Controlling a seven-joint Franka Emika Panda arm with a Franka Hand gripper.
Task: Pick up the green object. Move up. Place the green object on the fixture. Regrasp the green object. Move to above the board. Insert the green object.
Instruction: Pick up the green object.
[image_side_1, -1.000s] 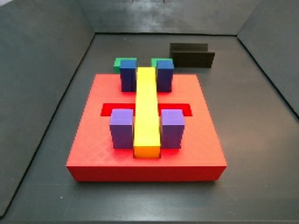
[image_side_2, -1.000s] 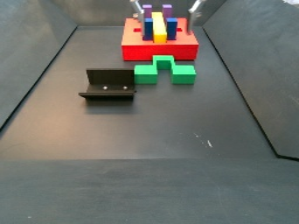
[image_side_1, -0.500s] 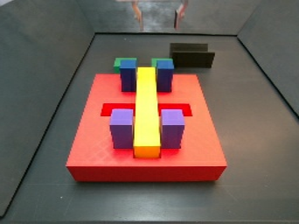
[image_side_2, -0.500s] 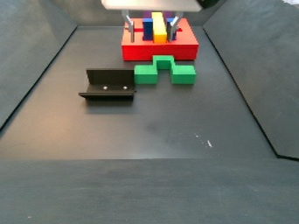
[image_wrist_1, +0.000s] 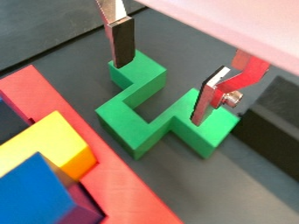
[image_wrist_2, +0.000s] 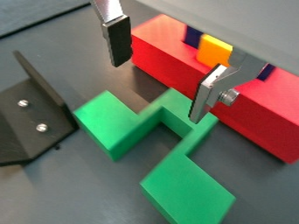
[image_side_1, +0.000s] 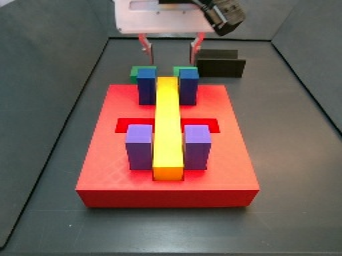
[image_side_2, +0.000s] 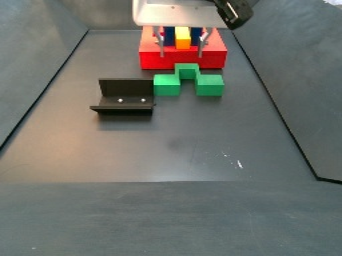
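In a side view, nearest the camera lies bare dark floor; farther in stands the fixture (image_side_2: 123, 97), a small dark L-shaped bracket on its base plate, two pale screw heads showing on that flat plate. Just beyond it and to one side sits the green plastic bridge-shaped block (image_side_2: 189, 80), resting on the floor close against the near wall of the large flat red square board (image_side_2: 183, 57). The green block is right up against the fixture, with hardly any floor between them.

Over the green block hangs the gripper (image_side_2: 187, 42), its white body above the board's near edge. In both wrist views the jaws stand released and wide, one silver finger (image_wrist_1: 121, 38) above one low side cube and the other finger (image_wrist_1: 209, 96) above the opposite side cube, the centre part lying between them. Neither dark pad touches the green plastic; the fingertips are just above it. The same spread shows with the gripper (image_wrist_2: 158, 74) over the block (image_wrist_2: 146, 144), the fixture (image_wrist_2: 30, 114) at one side and the board's red wall (image_wrist_2: 211, 92) at the other.

On the board lie a long yellow bar (image_side_1: 167, 118) along the middle, two blue blocks (image_side_1: 186, 84) flanking its end nearest the green block, and two purple blocks (image_side_1: 139, 146) flanking the opposite end, where the recessed slot shows
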